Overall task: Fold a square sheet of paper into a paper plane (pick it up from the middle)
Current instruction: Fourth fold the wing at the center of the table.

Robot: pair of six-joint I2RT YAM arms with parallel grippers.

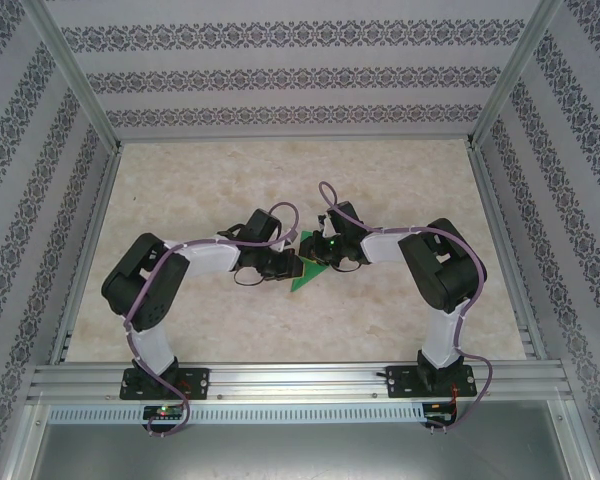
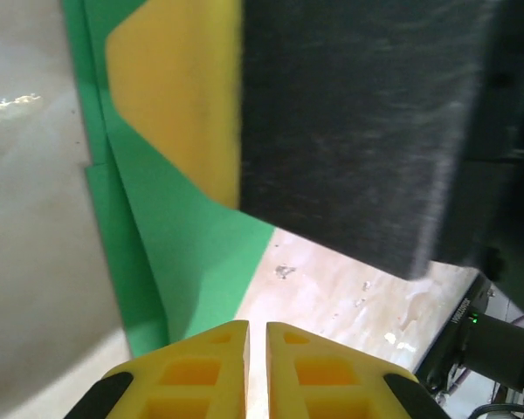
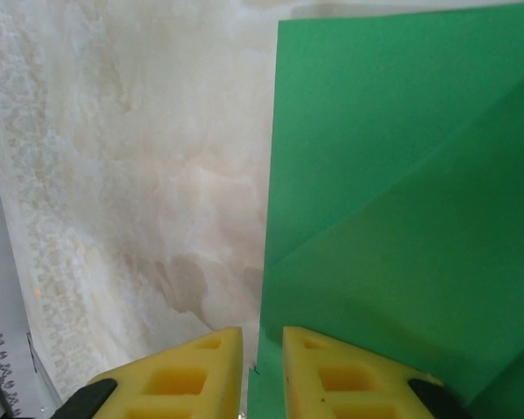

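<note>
Right end effector point(image 3: 262, 336): two yellow, hollow-celled plastic fingers sit nearest the right wrist camera, a small gap apart. The left edge of the thin, bright green paper sheet point(image 3: 402, 218) runs down into that gap, but the fingers are not yet pinching the sheet.
Left end effector point(image 2: 257, 327): the same kind of yellow fingers sit low in the left wrist view. They are nearly pressed together, with only a thin slit between them and nothing visible in it.
Green paper sheet, look: it is plain, matte and unprinted, and partly folded. In the right wrist view a straight diagonal fold edge crosses it, with a slightly darker layer below that line. In the left wrist view its left margin shows stacked, stepped layer edges.
Green paper sheet, place: it is near the middle of the pale beige, marble-patterned bench point(image 1: 280, 180), between the two end effectors. From above it reads as a small pointed green shape, largely covered by them. Whether it lies fully flat cannot be told.
Over the sheet: in the left wrist view a yellow finger pad point(image 2: 170, 96) on a dark body overlaps the green.
Black-and-white arms: the left arm point(image 1: 160, 280) and right arm point(image 1: 440, 265) bend inward from the aluminium rail point(image 1: 300, 378).
</note>
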